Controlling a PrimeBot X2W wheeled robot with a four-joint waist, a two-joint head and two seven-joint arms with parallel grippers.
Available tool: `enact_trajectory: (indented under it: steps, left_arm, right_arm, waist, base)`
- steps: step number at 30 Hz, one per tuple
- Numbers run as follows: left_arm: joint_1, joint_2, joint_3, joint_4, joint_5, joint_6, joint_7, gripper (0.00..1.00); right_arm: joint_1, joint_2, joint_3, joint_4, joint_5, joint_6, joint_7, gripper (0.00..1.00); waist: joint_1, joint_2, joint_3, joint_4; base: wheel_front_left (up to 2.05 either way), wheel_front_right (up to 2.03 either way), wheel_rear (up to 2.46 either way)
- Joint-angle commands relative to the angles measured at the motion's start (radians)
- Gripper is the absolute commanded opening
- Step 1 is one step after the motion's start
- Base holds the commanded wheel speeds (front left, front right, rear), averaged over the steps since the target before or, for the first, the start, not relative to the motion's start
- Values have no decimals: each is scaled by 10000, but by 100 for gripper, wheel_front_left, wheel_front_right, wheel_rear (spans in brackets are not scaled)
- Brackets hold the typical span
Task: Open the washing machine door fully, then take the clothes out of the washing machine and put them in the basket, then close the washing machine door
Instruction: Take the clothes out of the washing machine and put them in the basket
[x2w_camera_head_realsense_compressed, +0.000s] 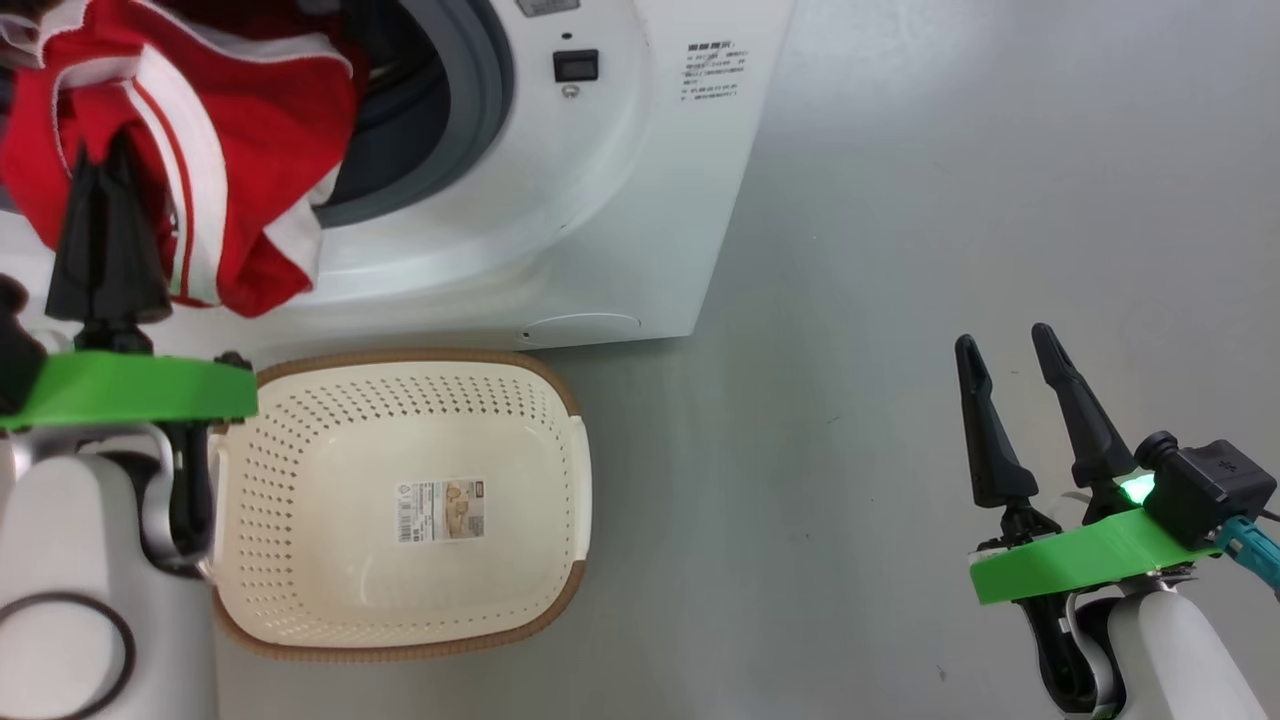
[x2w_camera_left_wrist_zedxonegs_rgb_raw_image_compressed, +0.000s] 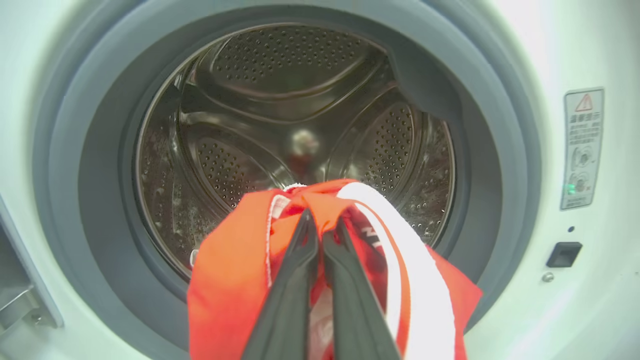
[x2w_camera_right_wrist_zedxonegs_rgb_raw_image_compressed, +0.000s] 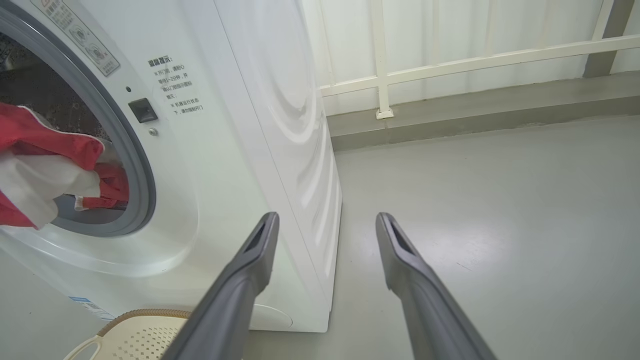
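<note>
A: In front of the washing machine (x2w_camera_head_realsense_compressed: 620, 200), what did the left gripper (x2w_camera_head_realsense_compressed: 102, 150) have?
B: It had the clothes (x2w_camera_head_realsense_compressed: 240, 150). Its 2 dark fingers were pressed together on the red cloth with white stripes.
A: Where were the clothes?
B: They hung in front of the round hole of the machine, with the grey rubber ring (x2w_camera_left_wrist_zedxonegs_rgb_raw_image_compressed: 90, 175) around it. Behind them the shiny drum (x2w_camera_left_wrist_zedxonegs_rgb_raw_image_compressed: 280, 100) had lots of little holes.
A: And the basket (x2w_camera_head_realsense_compressed: 300, 480)?
B: It sat on the floor (x2w_camera_head_realsense_compressed: 900, 250) just below the machine, near the left arm. It had a brown rim and 1 paper label (x2w_camera_head_realsense_compressed: 440, 510) inside.
A: What about the right gripper (x2w_camera_head_realsense_compressed: 1003, 340)?
B: It was well off to the side, over bare floor. Its 2 fingers were spread apart and they held nothing.
</note>
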Motion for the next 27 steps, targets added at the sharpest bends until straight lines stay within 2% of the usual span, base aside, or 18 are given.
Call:
enact_trajectory:
  steps: [1,17,21,27]
  left_arm:
    - [355,219,391,-694,143,-129,-120,0]
    - [1902,-250,807,-3605,-43,-289,-120,0]
    - [2246,-289,679,-3606,-73,-295,-120,0]
    - [2673,-307,396,-2835,-516,-300,-120,0]
  right_arm:
    - [227,5,216,-229,-85,65,-65,100]
    - [391,5,232,-264,-100,65,-65,100]
    - [389,5,243,-278,-108,65,-65,100]
    - [335,5,276,-301,-113,65,-65,100]
  waist:
    - [0,0,-48,19]
    - [0,0,-196,92]
    - [0,0,-154,105]
    - [0,0,-34,78]
  base:
    - [0,0,0]
    - [0,0,0]
    - [0,0,0]
    - [0,0,0]
